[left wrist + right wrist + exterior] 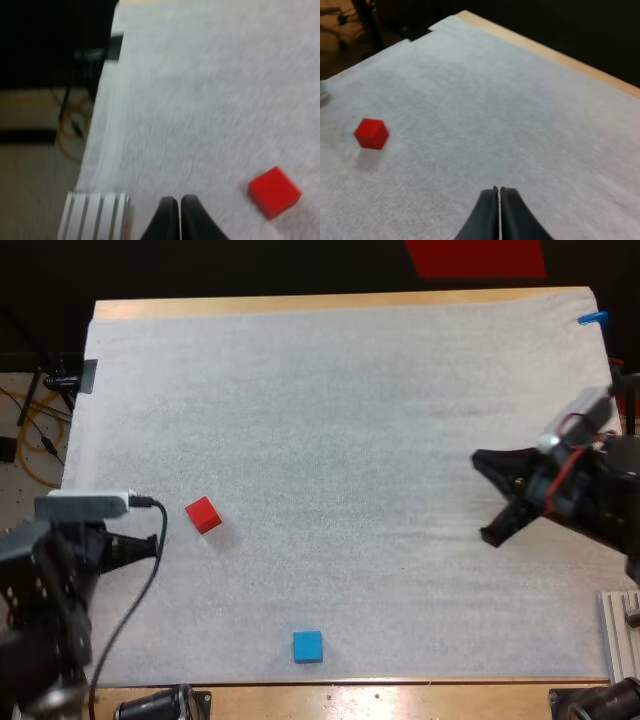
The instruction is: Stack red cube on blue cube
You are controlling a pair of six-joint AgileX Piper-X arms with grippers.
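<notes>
The red cube (203,514) lies on the white mat (340,420) at the left. The blue cube (307,646) sits apart from it, near the mat's front edge. My left gripper (155,543) hovers just left of the red cube, shut with nothing in it. In the left wrist view its touching fingers (178,201) point past the red cube (274,192), which lies off to one side. My right gripper (488,496) hangs over the mat's right part, far from both cubes. Its fingers (498,191) touch, and the red cube (371,133) lies far ahead.
A ribbed metal piece (620,635) stands at the table's front right corner. Another ribbed white piece (95,215) lies by my left gripper at the mat's edge. Cables (35,430) hang beyond the table's left side.
</notes>
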